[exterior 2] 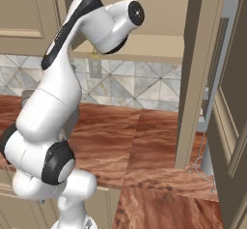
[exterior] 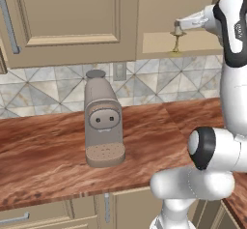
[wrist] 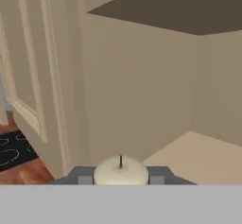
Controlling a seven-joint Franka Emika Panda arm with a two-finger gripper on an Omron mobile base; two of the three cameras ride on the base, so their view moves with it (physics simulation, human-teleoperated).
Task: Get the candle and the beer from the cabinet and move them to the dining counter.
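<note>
candle point(wrist: 121, 171) sat right between the gripper point(wrist: 121, 175) fingertips in the hand view — jaws partly closed, one on each side of the white stick, looking like a grip. it hung upright at the cabinet's opening, so carrying it away looked next — beer wasn't anywhere i could spot.

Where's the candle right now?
The candle hangs at the front of the open cabinet, upper right in the left base view, with the gripper closed around its top; the hand view shows its wick between the fingertips.
</note>
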